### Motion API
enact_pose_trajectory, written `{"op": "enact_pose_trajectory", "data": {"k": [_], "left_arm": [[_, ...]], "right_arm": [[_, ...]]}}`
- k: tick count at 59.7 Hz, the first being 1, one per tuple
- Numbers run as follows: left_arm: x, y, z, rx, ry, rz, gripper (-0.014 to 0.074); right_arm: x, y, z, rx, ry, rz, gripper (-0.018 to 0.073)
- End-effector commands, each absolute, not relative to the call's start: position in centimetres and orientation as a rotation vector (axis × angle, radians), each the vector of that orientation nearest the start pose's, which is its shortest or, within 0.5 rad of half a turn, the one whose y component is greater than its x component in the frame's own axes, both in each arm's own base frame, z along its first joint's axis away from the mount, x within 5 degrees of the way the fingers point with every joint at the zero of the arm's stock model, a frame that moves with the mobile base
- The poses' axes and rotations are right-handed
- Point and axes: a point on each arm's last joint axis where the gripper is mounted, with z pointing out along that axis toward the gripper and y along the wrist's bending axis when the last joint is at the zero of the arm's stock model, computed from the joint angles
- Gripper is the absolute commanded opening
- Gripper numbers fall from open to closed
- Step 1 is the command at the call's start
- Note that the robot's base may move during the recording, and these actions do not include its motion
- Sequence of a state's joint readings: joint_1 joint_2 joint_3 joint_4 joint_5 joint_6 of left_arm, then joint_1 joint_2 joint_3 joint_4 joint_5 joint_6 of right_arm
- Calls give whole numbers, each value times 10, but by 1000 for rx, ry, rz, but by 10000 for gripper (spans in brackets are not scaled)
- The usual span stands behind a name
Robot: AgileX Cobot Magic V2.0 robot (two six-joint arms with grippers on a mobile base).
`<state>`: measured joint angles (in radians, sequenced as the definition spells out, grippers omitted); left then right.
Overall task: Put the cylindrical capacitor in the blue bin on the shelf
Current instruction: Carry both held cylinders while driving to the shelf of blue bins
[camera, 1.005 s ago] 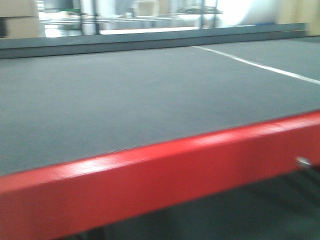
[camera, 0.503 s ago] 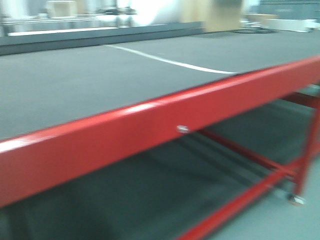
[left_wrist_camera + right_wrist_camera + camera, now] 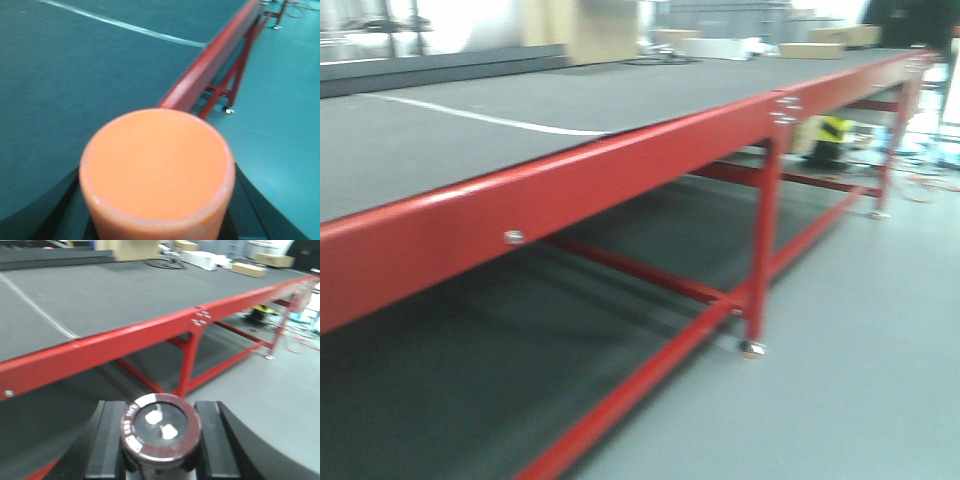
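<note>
The stubby dark-sleeved cylindrical capacitor [image 3: 161, 426] sits clamped between the black fingers [image 3: 106, 442] of the right tool [image 3: 161, 445]. The left tool [image 3: 156, 212] grips a smooth orange cylinder [image 3: 156, 162].

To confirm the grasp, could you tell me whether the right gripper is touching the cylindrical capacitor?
Touching. Right wrist view: the right gripper has fingers flush against both sides of the cylindrical capacitor.

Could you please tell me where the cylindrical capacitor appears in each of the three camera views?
Exterior front-facing: not in it.
Left wrist: not in it; only an orange cylinder shows.
Right wrist: the cylindrical capacitor is bottom centre, end-on, held in the right gripper.
Shared landmark: the red table beam, in all three views.
</note>
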<state>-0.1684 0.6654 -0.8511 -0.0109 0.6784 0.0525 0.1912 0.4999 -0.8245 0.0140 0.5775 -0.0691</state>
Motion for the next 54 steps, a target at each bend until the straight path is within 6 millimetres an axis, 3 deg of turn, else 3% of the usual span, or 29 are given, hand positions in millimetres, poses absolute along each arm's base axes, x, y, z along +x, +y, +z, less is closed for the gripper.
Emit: {"op": "enact_pose_trajectory", "data": {"k": [1, 54], "left_arm": [[118, -22, 383, 219, 1944, -96, -111], [118, -22, 383, 219, 1944, -96, -111]], "right_arm": [[79, 15, 401, -220, 1683, 93, -25], [79, 15, 401, -220, 1683, 93, -25]]}}
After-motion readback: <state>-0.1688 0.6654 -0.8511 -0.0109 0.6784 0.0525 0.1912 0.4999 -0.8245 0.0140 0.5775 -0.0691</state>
